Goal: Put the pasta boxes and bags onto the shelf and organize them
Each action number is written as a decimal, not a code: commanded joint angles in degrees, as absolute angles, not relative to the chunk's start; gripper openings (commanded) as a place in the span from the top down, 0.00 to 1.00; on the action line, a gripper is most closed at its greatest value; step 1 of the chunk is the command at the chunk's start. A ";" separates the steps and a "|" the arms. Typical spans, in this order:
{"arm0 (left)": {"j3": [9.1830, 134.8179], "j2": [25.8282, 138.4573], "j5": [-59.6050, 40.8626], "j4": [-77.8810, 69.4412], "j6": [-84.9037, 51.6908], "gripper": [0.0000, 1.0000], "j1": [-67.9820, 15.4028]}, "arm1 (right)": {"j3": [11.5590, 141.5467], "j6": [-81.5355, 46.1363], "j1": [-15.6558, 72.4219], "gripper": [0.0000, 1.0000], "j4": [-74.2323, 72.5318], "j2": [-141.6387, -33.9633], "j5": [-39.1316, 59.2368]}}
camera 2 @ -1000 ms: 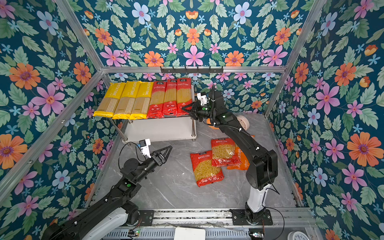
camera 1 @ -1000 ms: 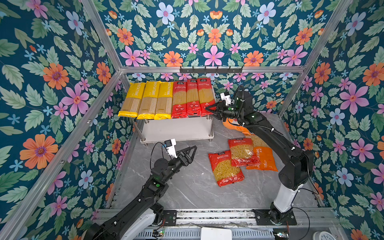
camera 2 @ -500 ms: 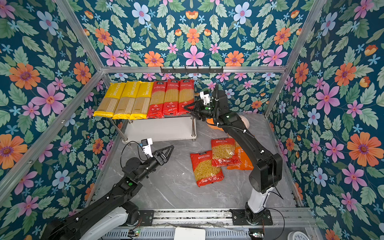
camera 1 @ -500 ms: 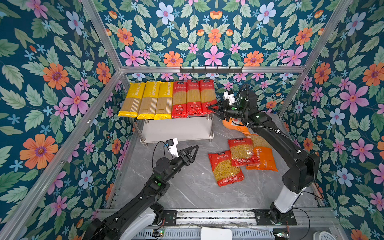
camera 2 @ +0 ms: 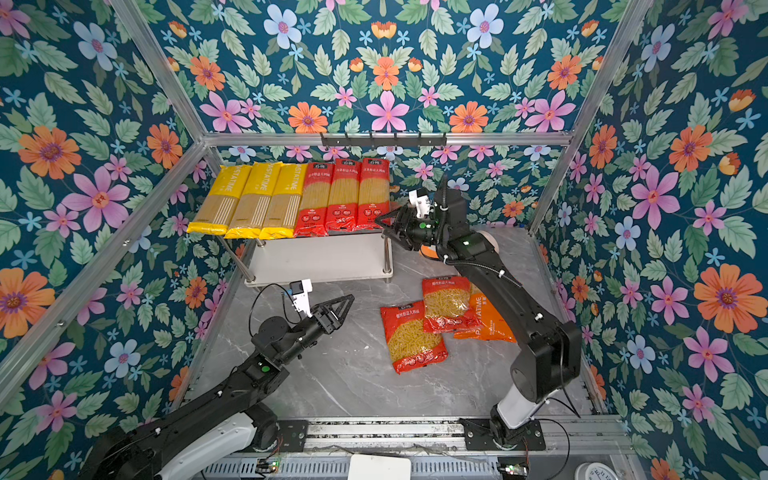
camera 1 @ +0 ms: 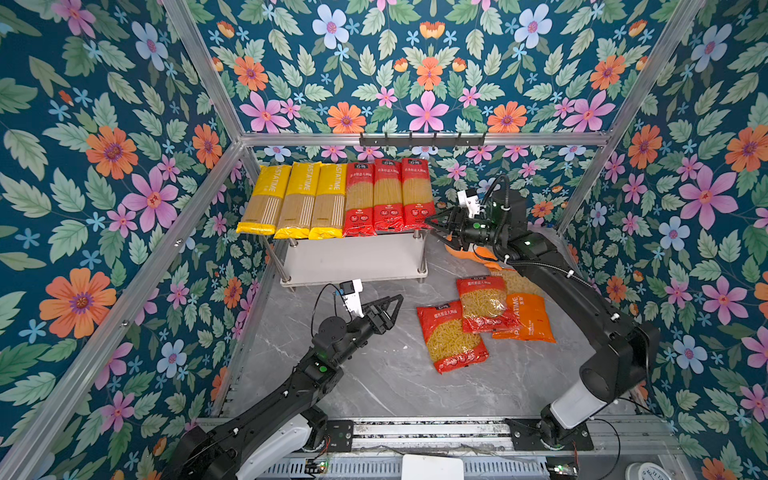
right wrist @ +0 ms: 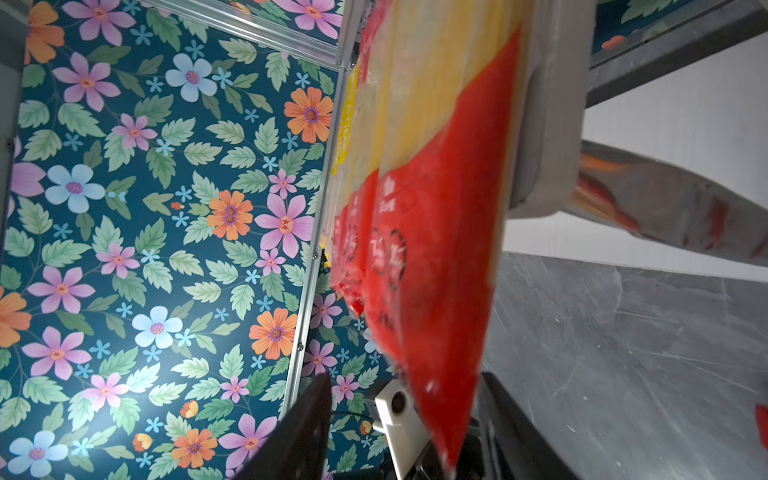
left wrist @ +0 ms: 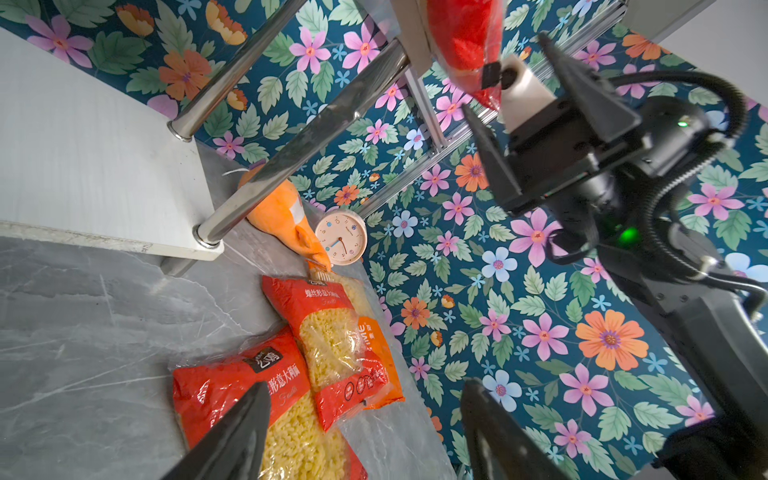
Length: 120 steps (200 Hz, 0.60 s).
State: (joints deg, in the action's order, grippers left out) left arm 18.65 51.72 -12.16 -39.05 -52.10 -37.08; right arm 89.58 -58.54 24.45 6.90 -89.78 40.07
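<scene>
The shelf (camera 1: 353, 259) carries three yellow spaghetti packs (camera 1: 297, 199) and three red spaghetti packs (camera 1: 388, 193) side by side on its top board. My right gripper (camera 1: 434, 226) is at the near end of the rightmost red pack (right wrist: 436, 249). Its jaws stand open, and that end hangs loose between them in the right wrist view (right wrist: 405, 378). Two red short-pasta bags (camera 1: 451, 336) (camera 1: 484, 303) and an orange bag (camera 1: 525, 318) overlap on the floor. My left gripper (camera 1: 397, 307) hovers open and empty in front of the shelf, pointing at those bags (left wrist: 249, 386).
An orange plush fish (camera 1: 469, 251) and a small round clock (left wrist: 340, 237) lie on the floor right of the shelf, under my right arm. A black hook rail (camera 1: 422, 139) runs along the back wall. Floral walls close in three sides.
My right gripper's jaws have spread apart and let go of the rightmost red spaghetti pack, which now rests on the top board. The left arm has crept slightly to the right.
</scene>
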 commanded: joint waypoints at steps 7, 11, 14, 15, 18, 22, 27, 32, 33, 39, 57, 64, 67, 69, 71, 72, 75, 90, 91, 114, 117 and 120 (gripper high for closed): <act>20.58 54.27 -8.42 -36.34 -47.54 0.26 -40.75 | 80.38 -54.01 23.51 0.42 8.40 -84.30 38.99; 21.61 54.91 -6.55 -33.57 -45.81 0.26 -42.06 | 78.50 -53.48 23.26 0.41 8.76 -83.38 38.79; 22.39 55.49 -5.13 -31.46 -44.54 0.26 -42.90 | 77.00 -53.06 23.06 0.41 9.05 -82.72 38.70; 22.66 55.69 -4.63 -31.11 -44.11 0.26 -43.33 | 76.52 -52.94 22.95 0.41 9.14 -82.54 38.64; 23.36 56.40 -3.19 -28.88 -43.01 0.25 -44.42 | 75.02 -52.60 22.63 0.41 9.27 -81.95 38.59; 24.22 57.52 -1.53 -26.75 -41.98 0.26 -45.49 | 73.06 -51.94 22.25 0.41 9.51 -81.29 38.46; 25.07 59.21 -0.28 -24.74 -41.29 0.26 -46.50 | 70.51 -51.07 21.65 0.41 10.06 -80.55 38.07; 25.54 60.92 0.14 -23.64 -41.35 0.26 -47.07 | 68.37 -49.89 21.27 0.42 11.60 -79.93 36.93; 25.60 61.31 0.11 -23.51 -41.46 0.26 -47.14 | 67.98 -49.69 21.22 0.42 11.78 -79.82 36.66; 25.85 63.53 -0.23 -23.30 -42.58 0.26 -47.42 | 65.92 -47.90 20.94 0.42 14.60 -79.20 34.86; 25.69 69.61 -1.67 -25.49 -46.90 0.27 -48.69 | 59.15 -43.29 21.09 0.43 19.35 -77.55 30.15; 25.75 71.47 -1.56 -26.50 -48.08 0.27 -49.47 | 56.69 -42.58 21.09 0.43 20.41 -76.90 28.55; 25.77 72.26 -1.32 -26.80 -48.60 0.27 -49.89 | 55.58 -42.28 21.02 0.43 20.73 -76.56 27.77; 25.78 72.71 -1.14 -26.98 -48.93 0.27 -50.13 | 54.98 -42.17 21.07 0.43 20.78 -76.34 27.18; 25.80 73.13 -0.97 -27.11 -49.30 0.27 -50.30 | 54.24 -42.01 21.07 0.43 20.93 -76.12 26.64; 25.82 73.35 -0.88 -27.18 -49.39 0.27 -50.42 | 53.93 -41.88 21.12 0.43 20.92 -75.99 26.33; 25.90 73.91 -0.64 -27.36 -49.70 0.27 -50.71 | 53.02 -41.69 21.15 0.43 21.16 -75.72 25.52; 26.18 76.03 0.57 -27.51 -51.28 0.27 -51.67 | 49.83 -40.31 21.79 0.44 23.51 -74.44 20.18; 26.14 76.16 0.68 -27.51 -51.39 0.27 -51.67 | 49.70 -40.15 21.88 0.44 23.67 -74.36 19.85; 25.48 76.65 1.81 -27.42 -52.93 0.26 -51.77 | 48.28 -36.85 23.66 0.43 28.54 -73.45 12.24; 25.38 76.49 1.91 -27.38 -52.97 0.26 -51.79 | 48.21 -36.67 23.70 0.42 29.09 -73.33 11.19; 25.32 76.38 1.97 -27.27 -52.87 0.26 -51.77 | 48.20 -36.54 23.73 0.42 29.76 -73.14 10.15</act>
State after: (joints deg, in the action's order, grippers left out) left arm 25.63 76.58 -0.43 -26.52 -51.11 -51.64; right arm 48.84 -41.28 23.20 24.14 -74.24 21.39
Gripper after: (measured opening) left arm 0.737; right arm 0.568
